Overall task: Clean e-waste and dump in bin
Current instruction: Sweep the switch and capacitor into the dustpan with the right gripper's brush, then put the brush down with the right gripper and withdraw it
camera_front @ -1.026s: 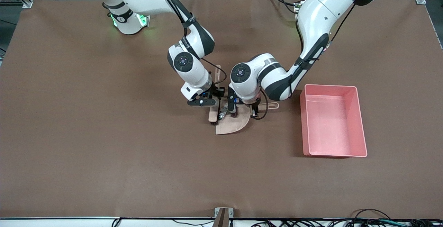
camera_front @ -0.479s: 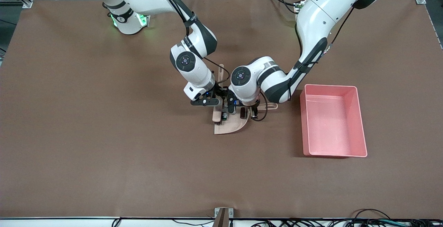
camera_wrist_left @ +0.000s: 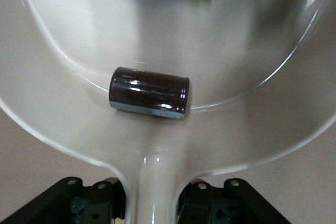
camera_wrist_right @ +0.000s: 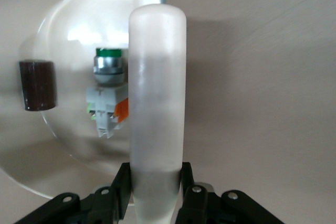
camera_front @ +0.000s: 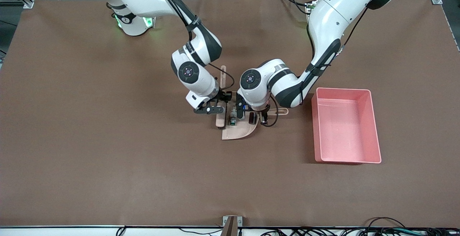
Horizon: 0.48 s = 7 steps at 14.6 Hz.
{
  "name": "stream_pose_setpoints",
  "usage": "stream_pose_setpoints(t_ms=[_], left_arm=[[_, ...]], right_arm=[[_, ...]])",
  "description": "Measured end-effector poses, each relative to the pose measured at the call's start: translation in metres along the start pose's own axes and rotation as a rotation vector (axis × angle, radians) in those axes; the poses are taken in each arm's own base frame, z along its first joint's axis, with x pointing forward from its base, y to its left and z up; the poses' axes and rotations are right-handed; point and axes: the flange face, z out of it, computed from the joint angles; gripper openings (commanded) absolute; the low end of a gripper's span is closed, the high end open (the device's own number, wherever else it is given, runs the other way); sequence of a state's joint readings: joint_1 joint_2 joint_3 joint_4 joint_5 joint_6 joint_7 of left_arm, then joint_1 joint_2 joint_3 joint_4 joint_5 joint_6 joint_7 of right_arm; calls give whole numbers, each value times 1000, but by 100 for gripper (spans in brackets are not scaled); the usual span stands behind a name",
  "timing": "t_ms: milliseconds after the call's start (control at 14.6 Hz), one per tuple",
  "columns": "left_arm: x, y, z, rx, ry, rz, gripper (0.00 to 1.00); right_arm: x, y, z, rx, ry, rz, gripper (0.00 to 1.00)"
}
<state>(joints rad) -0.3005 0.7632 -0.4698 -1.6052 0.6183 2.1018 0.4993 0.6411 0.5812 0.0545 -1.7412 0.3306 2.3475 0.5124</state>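
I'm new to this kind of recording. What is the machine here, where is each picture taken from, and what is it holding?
Two white robot arms work at a brown table. One picture looks down from across the table; the other two come from cameras on the arms' wrists. The left tool grips the handle of a beige dustpan. The right tool grips a brush at the pan's edge. Both scraps lie in the pan: a dark maroon block and a white component with green markings. The pink bin sits toward the left arm's end.
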Motion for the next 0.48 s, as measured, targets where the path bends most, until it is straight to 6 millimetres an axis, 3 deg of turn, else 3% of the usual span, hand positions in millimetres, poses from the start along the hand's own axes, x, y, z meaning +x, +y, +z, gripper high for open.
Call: stream_pose_setpoints(t_ms=[274,479], left_arm=[[-6,-11,2,26,63,11,1],[-13,-17,11,49,140,3,1]], right_arm=[[29,35,-54,-5,-44,32,2],[50,73,-93,-59,-15,33,1]])
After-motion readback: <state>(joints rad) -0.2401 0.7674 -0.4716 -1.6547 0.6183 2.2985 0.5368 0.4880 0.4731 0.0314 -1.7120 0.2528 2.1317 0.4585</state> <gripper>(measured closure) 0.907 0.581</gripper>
